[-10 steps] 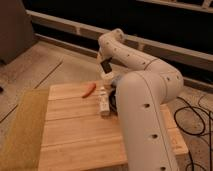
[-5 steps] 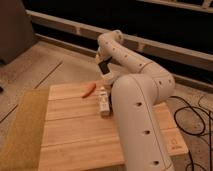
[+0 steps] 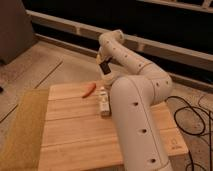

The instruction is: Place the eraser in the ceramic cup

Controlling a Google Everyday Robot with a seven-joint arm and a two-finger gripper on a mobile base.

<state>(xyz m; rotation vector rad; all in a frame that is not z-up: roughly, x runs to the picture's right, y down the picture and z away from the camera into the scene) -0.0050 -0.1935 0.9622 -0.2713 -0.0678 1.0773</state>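
Note:
My gripper [image 3: 104,67] hangs above the far edge of the wooden table [image 3: 75,132], just behind the orange-red stick. It is shut on a small black block, the eraser [image 3: 105,66], held in the air. The ceramic cup is hidden behind my white arm [image 3: 135,115], which covers the right half of the table.
A white tube [image 3: 103,102] lies on the table beside my arm, with the orange-red curved stick [image 3: 89,90] just behind it to the left. A yellowish mat [image 3: 22,125] covers the table's left side. Black cables [image 3: 192,117] lie on the floor to the right.
My arm's bulky lower part has shifted left and now hides the dark bowl. The gripper has stayed above the table's far edge with the eraser in it.

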